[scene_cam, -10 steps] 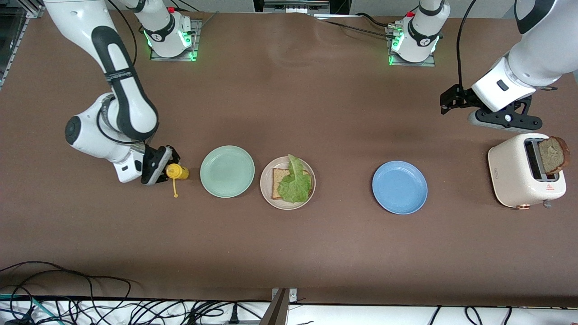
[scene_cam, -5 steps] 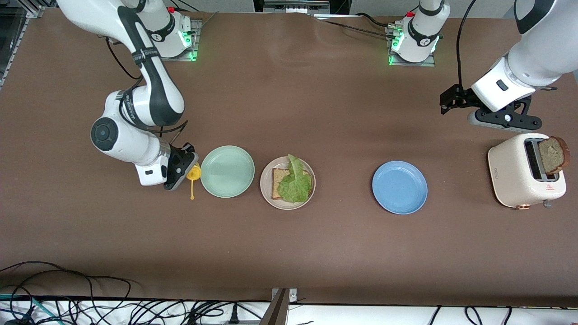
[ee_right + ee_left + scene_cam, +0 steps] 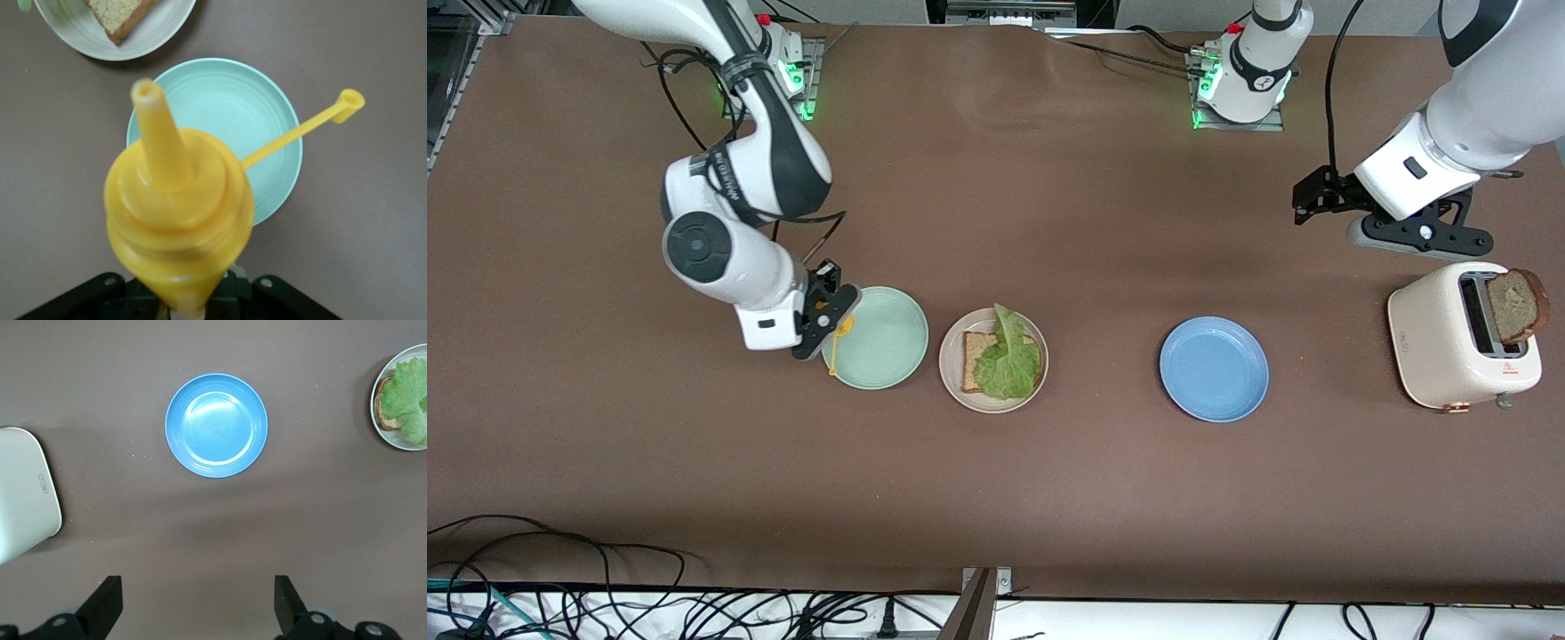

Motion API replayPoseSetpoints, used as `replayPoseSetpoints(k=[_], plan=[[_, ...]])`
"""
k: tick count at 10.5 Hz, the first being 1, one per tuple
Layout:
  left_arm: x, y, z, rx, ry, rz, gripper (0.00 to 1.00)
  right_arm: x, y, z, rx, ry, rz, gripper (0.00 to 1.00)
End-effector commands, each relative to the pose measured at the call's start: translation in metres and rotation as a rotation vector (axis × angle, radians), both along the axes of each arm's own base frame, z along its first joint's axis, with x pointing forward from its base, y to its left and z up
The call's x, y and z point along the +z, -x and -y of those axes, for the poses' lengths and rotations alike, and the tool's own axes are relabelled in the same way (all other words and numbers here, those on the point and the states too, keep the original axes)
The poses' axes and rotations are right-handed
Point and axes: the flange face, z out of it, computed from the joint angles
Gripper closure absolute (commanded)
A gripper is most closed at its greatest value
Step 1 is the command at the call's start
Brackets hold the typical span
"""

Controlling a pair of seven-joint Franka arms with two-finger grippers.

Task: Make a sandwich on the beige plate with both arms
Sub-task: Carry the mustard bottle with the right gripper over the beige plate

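The beige plate (image 3: pixel 993 360) holds one brown bread slice (image 3: pixel 974 354) with a green lettuce leaf (image 3: pixel 1009 360) on top. A second bread slice (image 3: pixel 1516 307) stands in the slot of the cream toaster (image 3: pixel 1458 342). My right gripper (image 3: pixel 829 320) is shut on a yellow squeeze bottle (image 3: pixel 177 213), which hangs over the rim of the mint green plate (image 3: pixel 227 100) beside the beige plate (image 3: pixel 143 37). The bottle's nozzle is uncovered and its cap dangles on a strap (image 3: pixel 350 105). My left gripper (image 3: pixel 198 600) waits open and holds nothing, over bare table beside the toaster.
A blue plate (image 3: pixel 1214 369) lies between the beige plate and the toaster, with nothing on it. The mint green plate (image 3: pixel 876 338) also has nothing on it. Cables run along the table edge nearest the front camera.
My right arm has carried the yellow bottle from just beside the mint green plate to the plate's rim. The left arm has not moved.
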Motion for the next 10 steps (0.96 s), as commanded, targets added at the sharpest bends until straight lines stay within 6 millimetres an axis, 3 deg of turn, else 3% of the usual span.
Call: replayPoseSetpoints(k=[1, 4, 7, 10], plan=[[0.006, 0.0, 0.003, -0.015, 0.025, -0.007, 0.0, 0.0, -0.001, -0.052, 0.051, 0.113, -0.016, 1.0], [0.006, 0.0, 0.002, -0.013, 0.025, -0.007, 0.0, -0.02, 0.007, -0.081, 0.099, 0.156, -0.031, 1.0], [0.006, 0.0, 0.003, -0.015, 0.025, -0.007, 0.0, -0.036, -0.001, -0.116, 0.144, 0.202, -0.052, 1.0], [0.006, 0.0, 0.003, -0.015, 0.025, -0.007, 0.0, -0.058, 0.006, -0.137, 0.192, 0.279, -0.095, 1.0]])
